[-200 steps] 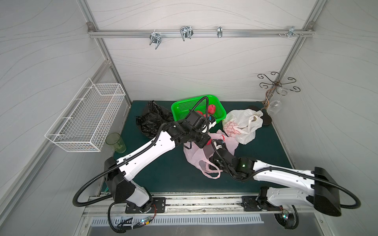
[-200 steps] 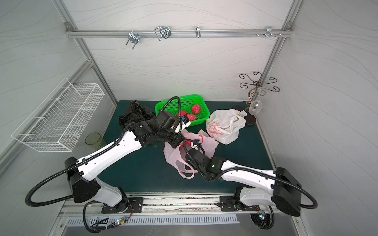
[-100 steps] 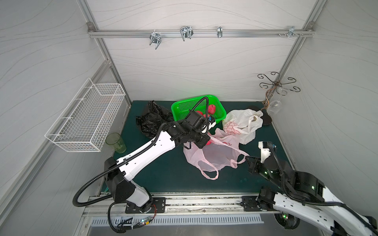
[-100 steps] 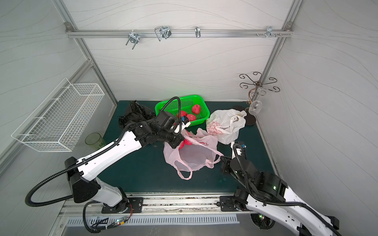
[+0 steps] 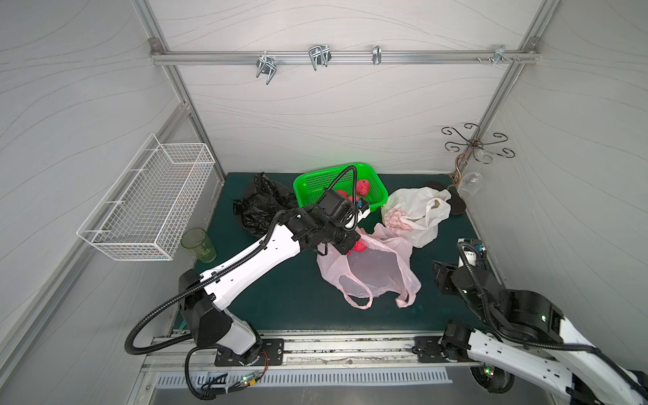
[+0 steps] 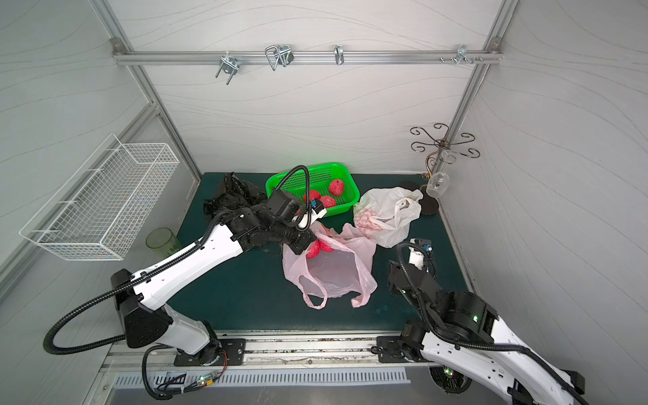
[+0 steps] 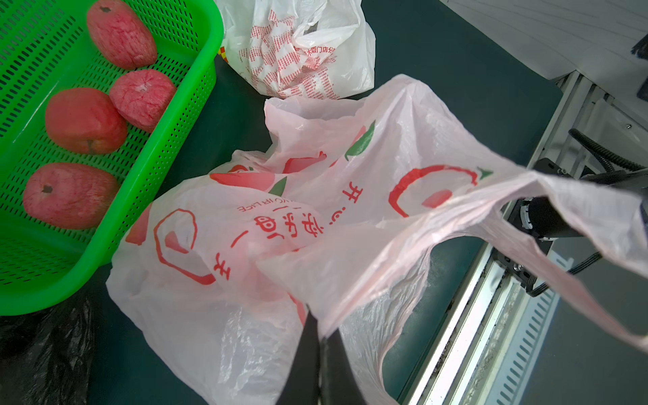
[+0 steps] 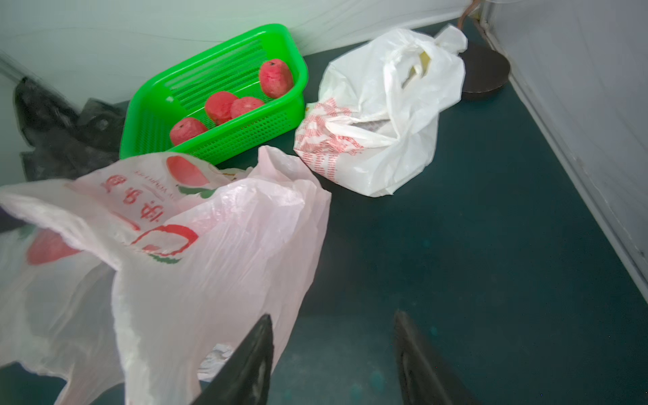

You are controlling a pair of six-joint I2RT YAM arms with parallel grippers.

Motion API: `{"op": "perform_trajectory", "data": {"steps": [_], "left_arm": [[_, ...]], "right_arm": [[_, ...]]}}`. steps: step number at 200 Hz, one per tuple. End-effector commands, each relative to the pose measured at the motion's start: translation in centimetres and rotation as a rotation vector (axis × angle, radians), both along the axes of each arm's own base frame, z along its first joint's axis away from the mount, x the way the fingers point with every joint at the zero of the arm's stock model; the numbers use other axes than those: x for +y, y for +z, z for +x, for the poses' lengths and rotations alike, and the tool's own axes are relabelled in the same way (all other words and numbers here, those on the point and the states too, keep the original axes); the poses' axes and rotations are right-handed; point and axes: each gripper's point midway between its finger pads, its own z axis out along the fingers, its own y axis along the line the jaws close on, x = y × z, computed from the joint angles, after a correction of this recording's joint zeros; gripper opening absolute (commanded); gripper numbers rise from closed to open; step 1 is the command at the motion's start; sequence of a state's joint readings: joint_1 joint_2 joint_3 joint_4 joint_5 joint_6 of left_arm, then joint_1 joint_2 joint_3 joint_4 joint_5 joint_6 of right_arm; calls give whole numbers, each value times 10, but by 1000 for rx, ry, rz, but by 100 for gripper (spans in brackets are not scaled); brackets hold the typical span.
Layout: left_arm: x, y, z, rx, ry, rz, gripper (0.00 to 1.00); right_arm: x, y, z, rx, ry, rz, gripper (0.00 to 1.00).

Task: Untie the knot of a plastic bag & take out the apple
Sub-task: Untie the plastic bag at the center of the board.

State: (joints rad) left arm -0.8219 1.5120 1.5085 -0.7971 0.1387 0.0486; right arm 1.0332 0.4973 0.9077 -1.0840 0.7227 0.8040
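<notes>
The pink plastic bag lies in the middle of the green mat with its mouth wide open. Its two handles hang loose and apart, and no knot shows in them. My left gripper is shut on the bag's rim and holds that edge up at the bag's back end. A red apple shows inside the bag just beside it. My right gripper stands open and empty over bare mat, to the right of the bag, with one finger close to the plastic.
A green basket with several red apples stands at the back. A knotted white bag lies to its right and a crumpled black bag to its left. A green cup and a wire basket are at the left wall.
My right gripper has let go of the pink bag, opened, and drawn back to the right front. The bag's mouth has spread open and its handles have dropped. The left gripper keeps its hold.
</notes>
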Motion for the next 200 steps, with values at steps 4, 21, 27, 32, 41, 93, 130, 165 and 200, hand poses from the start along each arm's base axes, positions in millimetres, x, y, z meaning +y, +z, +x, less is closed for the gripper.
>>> {"op": "perform_trajectory", "data": {"steps": [4,21,27,32,41,93,130,165,200], "left_arm": [[-5,18,6,-36,-4,-29,0],[-5,16,6,-33,-3,-25,0],[-5,17,7,-33,-2,-27,0],[-5,16,7,-32,-3,-25,0],[-5,15,7,-30,-3,-23,0],[-5,13,8,-28,-1,-15,0],[-5,10,9,-27,3,-7,0],[-5,10,9,-27,2,-6,0],[-5,9,10,-26,2,-5,0]], "right_arm": [[31,33,-13,-115,249,130,72],[63,53,-31,-168,449,264,70],[78,60,-40,-175,544,302,67],[91,63,-48,-163,618,327,64],[114,66,-62,-118,745,369,57],[167,33,-60,53,762,378,13],[179,-19,-51,179,665,254,0],[100,-68,-12,180,287,-75,0],[-19,-54,-2,124,-152,-226,7]]}}
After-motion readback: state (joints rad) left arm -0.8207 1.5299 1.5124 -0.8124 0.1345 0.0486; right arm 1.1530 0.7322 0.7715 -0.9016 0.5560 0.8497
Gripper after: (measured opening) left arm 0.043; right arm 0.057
